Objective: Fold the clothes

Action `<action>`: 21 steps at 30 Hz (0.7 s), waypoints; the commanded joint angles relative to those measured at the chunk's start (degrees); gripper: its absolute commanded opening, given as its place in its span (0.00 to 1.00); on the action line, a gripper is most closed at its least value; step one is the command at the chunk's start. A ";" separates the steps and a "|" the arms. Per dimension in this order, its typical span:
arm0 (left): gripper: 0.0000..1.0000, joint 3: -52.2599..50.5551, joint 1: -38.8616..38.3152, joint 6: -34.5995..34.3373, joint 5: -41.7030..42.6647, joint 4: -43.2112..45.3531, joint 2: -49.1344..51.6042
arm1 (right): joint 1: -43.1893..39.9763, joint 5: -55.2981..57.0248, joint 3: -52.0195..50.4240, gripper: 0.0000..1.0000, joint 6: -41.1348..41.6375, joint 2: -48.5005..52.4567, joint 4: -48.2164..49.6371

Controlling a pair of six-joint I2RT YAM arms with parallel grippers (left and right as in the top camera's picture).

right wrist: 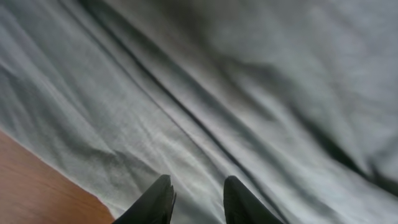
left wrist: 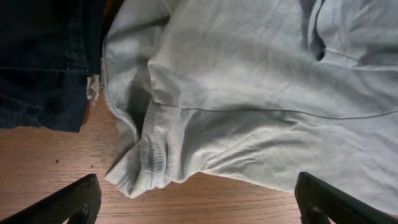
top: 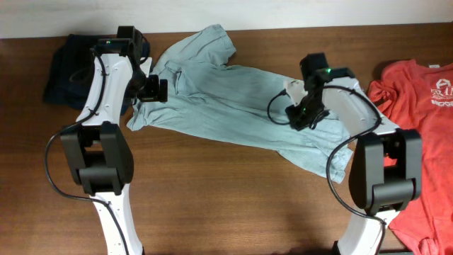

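A pale blue-grey T-shirt (top: 226, 99) lies rumpled across the middle of the table (top: 212, 198) with no fold made yet. A red T-shirt (top: 417, 149) lies apart at the right edge, and a dark garment (top: 64, 67) sits at the far left. The left gripper (left wrist: 202, 202) hangs wide open over the shirt's bunched edge. The right gripper (right wrist: 196, 199) hovers low over the cloth, fingers narrowly apart; whether it pinches fabric cannot be told. Nearly the whole job appears to remain.

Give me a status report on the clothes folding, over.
Left claw wide open over the blue-grey T-shirt, at its bunched edge. Right claw narrow, low on the same shirt, grip unclear. Dark garment beside it; red T-shirt far right.
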 commanded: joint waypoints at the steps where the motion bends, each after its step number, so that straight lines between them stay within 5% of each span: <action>1: 0.99 -0.50 0.35 -0.68 -0.52 0.13 0.37 | 1.40 -1.25 -3.87 0.32 -3.15 0.96 2.25; 16: 0.99 -0.50 0.35 -0.68 -0.52 0.13 0.37 | 1.51 -1.20 -10.60 0.31 -4.22 0.94 12.44; 19: 0.99 -0.50 0.35 -0.68 -0.52 0.13 0.37 | 1.51 -1.20 -10.03 0.07 -4.20 0.92 12.37; 21: 0.99 -0.50 0.35 -0.68 -0.52 0.13 0.37 | 1.51 -1.18 -9.42 0.04 -4.17 0.85 12.09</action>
